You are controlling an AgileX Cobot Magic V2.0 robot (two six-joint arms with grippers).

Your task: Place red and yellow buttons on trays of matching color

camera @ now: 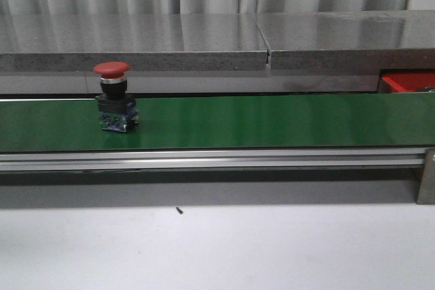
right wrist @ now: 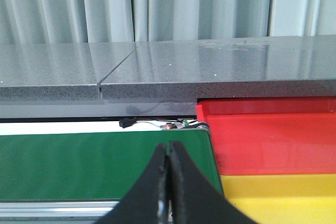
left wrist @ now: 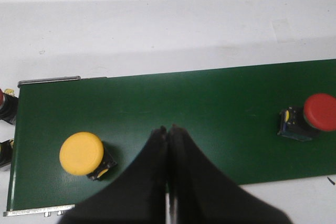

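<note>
The left gripper (left wrist: 167,129) and right gripper (right wrist: 169,145) are hovering closed and empty. Judged next: open wide over the red button (camera: 112,96) mid-belt (camera: 272,123), gripping its body.

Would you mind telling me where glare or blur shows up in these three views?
Front view: a soft sheen streaks the green belt and the grey shelf reflects light. Left wrist view: the left gripper is close and blurred. Right wrist view: the right gripper likewise, with sheen on the shelf.

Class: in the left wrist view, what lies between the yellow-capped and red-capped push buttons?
Bare green conveyor belt, plus the left end effector's closed black tips, seen above it between the yellow-capped push button and the red-capped push button.
</note>
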